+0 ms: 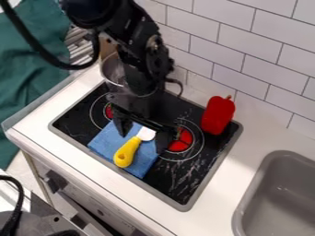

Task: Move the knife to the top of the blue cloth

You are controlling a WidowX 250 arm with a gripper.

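The counter (80, 161) frames the stove (181, 184); over it hangs the gripper (142, 143), jaws open. On the cloth (102, 143) lies the knife (127, 151), between them. Best to close squarely, lift just clear, and lower it gently at the top, leaving the cloth flat.

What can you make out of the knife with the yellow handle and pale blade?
The knife has a smooth yellow handle, plastic by its look, rounded and wider at the butt, with a hole there. Its blade is short, broad and whitish. It lies on the folded-looking blue cloth, the butt towards the counter's front edge and the blade pointing back towards the tiled wall. The black gripper hangs open over the blade end; whether it touches the knife, I cannot tell.
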